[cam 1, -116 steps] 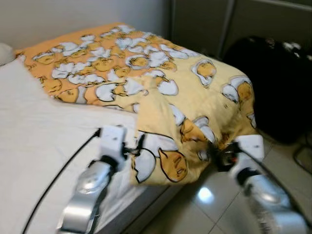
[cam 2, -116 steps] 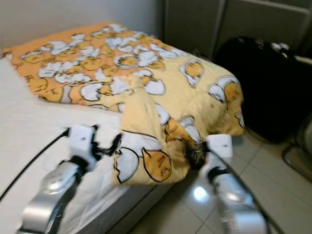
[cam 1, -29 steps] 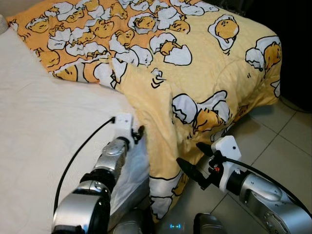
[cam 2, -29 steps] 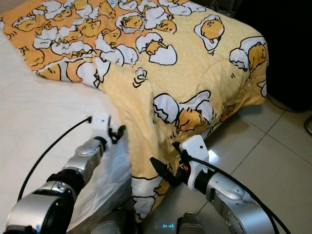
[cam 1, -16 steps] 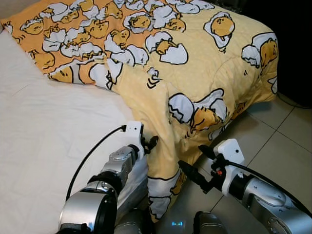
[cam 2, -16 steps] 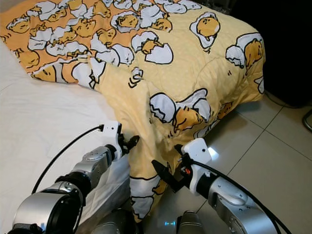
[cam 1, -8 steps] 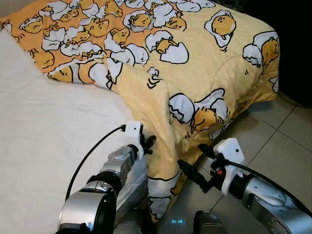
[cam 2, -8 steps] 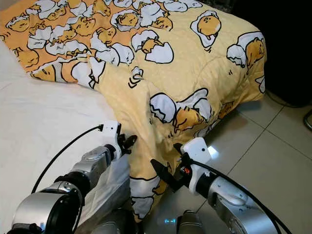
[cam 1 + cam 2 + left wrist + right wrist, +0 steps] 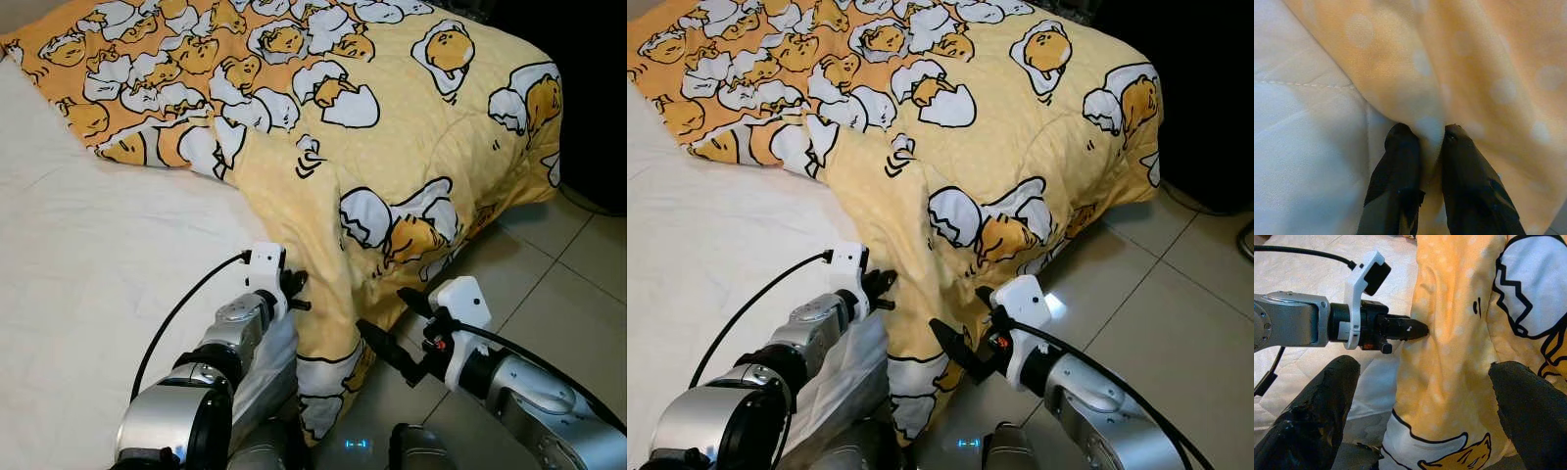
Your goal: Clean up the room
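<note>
Presently: duvet (image 9: pixel 392 127), yellow egg-print, heaped on the bed (image 9: pixel 88 255), one fold hanging over the mattress edge toward the floor. Left gripper (image 9: pixel 1422 147) pinched onto that fold, likely to lift it. Right gripper (image 9: pixel 1420 396), fingers wide apart, facing the same fold.

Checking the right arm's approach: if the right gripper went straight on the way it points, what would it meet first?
Most likely the hanging fold of the yellow blanket, lying between the open right gripper's fingers; depth is uncertain.
</note>
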Robot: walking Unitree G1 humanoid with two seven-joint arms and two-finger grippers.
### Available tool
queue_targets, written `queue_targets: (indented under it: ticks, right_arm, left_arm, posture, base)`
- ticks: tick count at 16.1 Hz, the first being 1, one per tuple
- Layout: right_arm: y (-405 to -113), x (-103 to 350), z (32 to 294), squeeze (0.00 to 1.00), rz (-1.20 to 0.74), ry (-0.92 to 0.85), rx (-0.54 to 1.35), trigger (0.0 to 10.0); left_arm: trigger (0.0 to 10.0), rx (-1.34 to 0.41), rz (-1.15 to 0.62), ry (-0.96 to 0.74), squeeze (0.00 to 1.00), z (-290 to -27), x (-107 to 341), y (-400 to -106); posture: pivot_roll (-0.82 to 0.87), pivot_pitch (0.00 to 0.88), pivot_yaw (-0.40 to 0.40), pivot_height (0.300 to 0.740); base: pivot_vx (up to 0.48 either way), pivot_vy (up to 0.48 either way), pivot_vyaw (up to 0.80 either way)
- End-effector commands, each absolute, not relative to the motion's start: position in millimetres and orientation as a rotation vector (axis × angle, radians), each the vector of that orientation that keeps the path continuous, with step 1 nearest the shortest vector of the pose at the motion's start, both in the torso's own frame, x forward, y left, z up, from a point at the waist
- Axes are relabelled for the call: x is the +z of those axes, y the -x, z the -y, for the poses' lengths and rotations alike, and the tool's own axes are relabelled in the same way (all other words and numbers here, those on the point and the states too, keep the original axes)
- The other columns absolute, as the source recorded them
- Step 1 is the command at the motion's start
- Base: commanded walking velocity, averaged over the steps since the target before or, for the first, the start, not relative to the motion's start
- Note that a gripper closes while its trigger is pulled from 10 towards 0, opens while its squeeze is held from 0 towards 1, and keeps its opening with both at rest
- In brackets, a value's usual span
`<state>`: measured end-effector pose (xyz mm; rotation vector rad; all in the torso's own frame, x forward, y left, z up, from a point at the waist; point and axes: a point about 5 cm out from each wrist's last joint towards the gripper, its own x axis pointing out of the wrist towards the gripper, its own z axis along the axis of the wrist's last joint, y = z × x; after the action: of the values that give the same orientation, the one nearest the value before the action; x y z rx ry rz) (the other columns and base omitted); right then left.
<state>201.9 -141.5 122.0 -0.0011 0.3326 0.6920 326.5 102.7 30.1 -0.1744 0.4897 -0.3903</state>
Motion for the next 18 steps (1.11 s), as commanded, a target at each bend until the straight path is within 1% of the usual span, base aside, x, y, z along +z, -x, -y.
queue_targets:
  ticks: [1,6,8,10,11,13,14,16,17,18]
  right_arm:
    - [-202.0,121.3,141.1,0.0,-0.33,-0.014,0.685,10.0]
    - [-209.0,123.1,149.7,0.0,-0.284,-0.003,0.592,10.0]
    - [-212.4,124.9,152.5,0.0,-0.259,-0.013,0.555,10.0]
    - [-211.8,125.7,153.2,0.0,-0.246,-0.027,0.551,10.0]
    - [-211.5,125.9,152.6,0.0,-0.242,-0.036,0.558,10.0]
    - [-210.0,124.4,149.8,0.0,-0.26,-0.048,0.608,10.0]
    - [-211.4,123.6,151.2,0.0,-0.271,-0.041,0.614,10.0]
    - [-213.0,123.5,152.4,0.0,-0.279,-0.036,0.62,10.0]
    - [-213.0,121.7,152.9,0.0,-0.317,-0.01,0.661,10.0]
    - [-212.7,121.0,153.3,0.0,-0.331,-0.001,0.671,10.0]
  left_arm:
    - [0.0,-0.373,-0.52,0.197,0.0,-109.6,22.9,-321.3]
    - [0.0,-0.388,-0.496,0.204,0.0,-109.5,22.7,-319.8]
    - [0.0,-0.38,-0.429,0.187,0.0,-114.8,26.4,-320.6]
    - [0.0,-0.405,-0.343,0.194,0.0,-116.8,27.8,-314.0]
    - [0.0,-0.422,-0.327,0.188,0.0,-115.3,26.1,-308.5]
    - [0.0,-0.506,-0.318,0.145,0.0,-103.2,16.0,-282.7]
    - [0.0,-0.549,-0.35,0.129,0.0,-94.2,8.1,-268.2]
    - [0.0,-0.577,-0.376,0.118,0.0,-87.7,2.3,-257.2]
    - [0.0,-0.611,-0.444,0.087,0.0,-79.7,-9.7,-236.3]
    - [0.0,-0.625,-0.467,0.076,0.0,-77.8,-12.9,-230.4]
  posture:
    - [-0.22,0.204,0.157,0.74]
    - [-0.2,0.188,0.163,0.74]
    - [-0.19,0.174,0.168,0.74]
    - [-0.18,0.154,0.167,0.74]
    - [-0.17,0.151,0.162,0.74]
    - [-0.16,0.148,0.154,0.74]
    - [-0.14,0.142,0.14,0.74]
    - [-0.14,0.142,0.14,0.74]
    - [-0.14,0.14,0.128,0.74]
    - [-0.14,0.141,0.126,0.74]
  base:
    - [0.0,0.0,0.0]
    - [0.0,0.0,0.0]
    - [0.0,0.0,0.0]
    - [0.0,0.0,0.0]
    - [0.0,0.0,0.0]
    - [0.0,0.0,0.0]
    - [0.0,0.0,0.0]
    - [0.0,0.0,0.0]
    - [0.0,0.0,0.0]
    - [0.0,0.0,0.0]
